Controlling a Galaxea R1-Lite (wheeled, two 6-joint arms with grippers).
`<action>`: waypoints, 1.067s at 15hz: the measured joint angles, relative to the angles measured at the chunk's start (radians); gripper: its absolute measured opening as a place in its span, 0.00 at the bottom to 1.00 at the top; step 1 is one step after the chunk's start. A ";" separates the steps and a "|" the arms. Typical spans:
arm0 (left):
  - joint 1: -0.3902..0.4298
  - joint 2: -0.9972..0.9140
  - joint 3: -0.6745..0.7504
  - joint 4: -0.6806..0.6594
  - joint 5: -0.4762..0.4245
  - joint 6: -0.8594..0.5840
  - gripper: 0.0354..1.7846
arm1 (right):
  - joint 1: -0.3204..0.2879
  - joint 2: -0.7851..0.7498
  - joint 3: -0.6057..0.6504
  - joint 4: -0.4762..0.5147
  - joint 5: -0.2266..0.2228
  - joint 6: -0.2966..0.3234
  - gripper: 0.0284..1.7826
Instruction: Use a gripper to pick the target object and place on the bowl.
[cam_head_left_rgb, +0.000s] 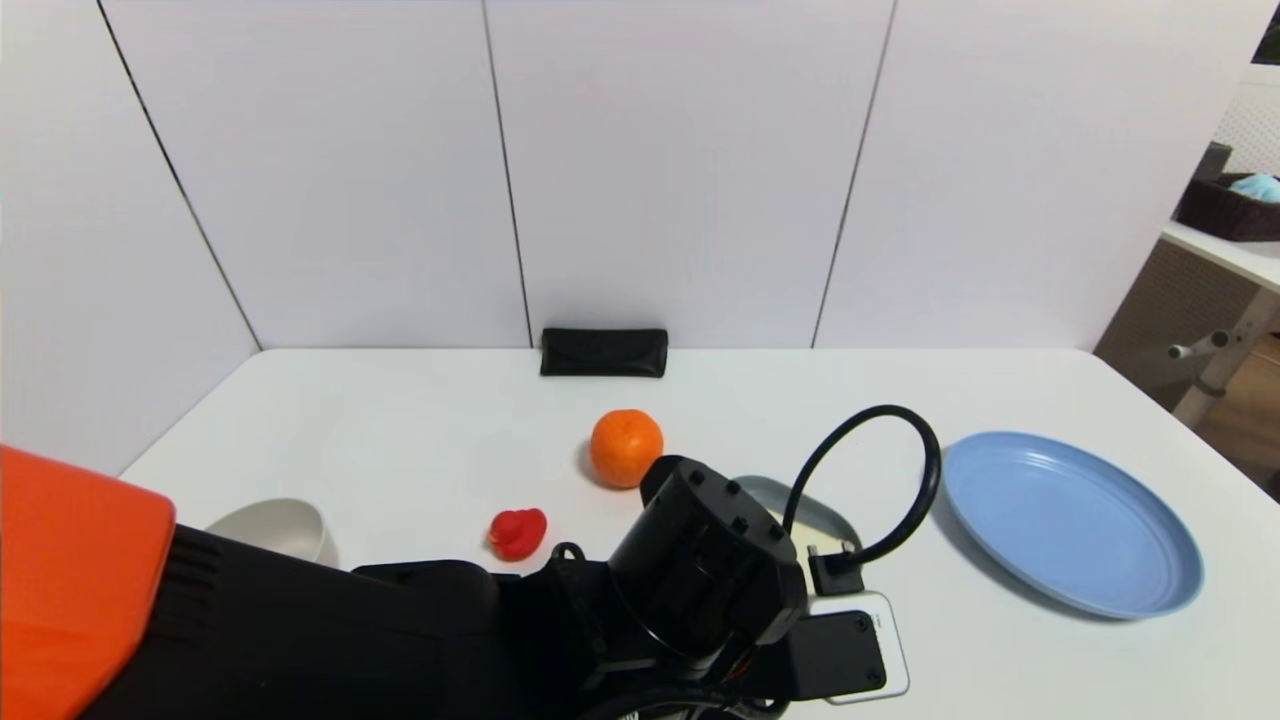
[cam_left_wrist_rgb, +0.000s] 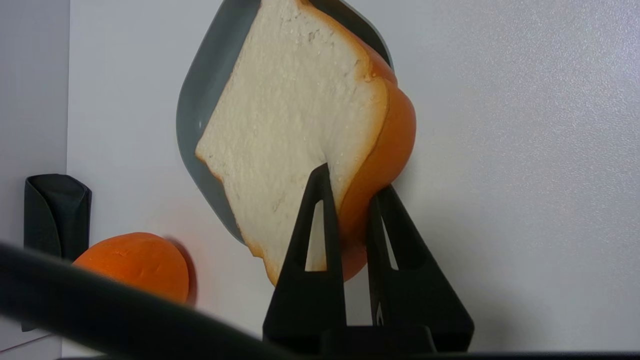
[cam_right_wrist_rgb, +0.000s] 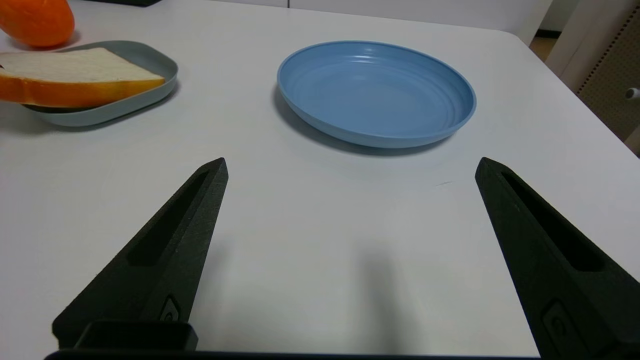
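Observation:
The toast slice (cam_left_wrist_rgb: 290, 115), pale cream with an orange-brown crust, lies over the grey-blue square dish (cam_left_wrist_rgb: 200, 100). My left gripper (cam_left_wrist_rgb: 352, 180) is shut on the toast's crust edge, one finger on the cream face and one on the underside. In the right wrist view the toast (cam_right_wrist_rgb: 75, 75) sits level at the rim of the dish (cam_right_wrist_rgb: 155, 65). In the head view my left wrist (cam_head_left_rgb: 700, 560) covers most of the dish (cam_head_left_rgb: 815, 510). The beige-grey bowl (cam_head_left_rgb: 275, 528) stands at the near left, apart from the gripper. My right gripper (cam_right_wrist_rgb: 351, 165) is open and empty above bare table.
A round orange (cam_head_left_rgb: 626, 448) sits to the left of the dish, a little further back. A small red toy (cam_head_left_rgb: 518, 532) lies between bowl and dish. A large blue plate (cam_head_left_rgb: 1070, 520) is on the right. A black pouch (cam_head_left_rgb: 604, 352) rests against the back wall.

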 joint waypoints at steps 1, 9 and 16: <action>0.000 0.000 0.000 0.001 0.000 0.000 0.09 | 0.000 0.000 0.000 0.000 0.000 0.000 0.96; 0.002 -0.087 0.013 0.029 0.042 0.009 0.09 | 0.000 0.000 0.000 0.000 0.000 0.000 0.96; 0.089 -0.254 0.077 0.067 0.059 0.054 0.09 | 0.000 0.000 0.000 0.000 0.000 0.000 0.96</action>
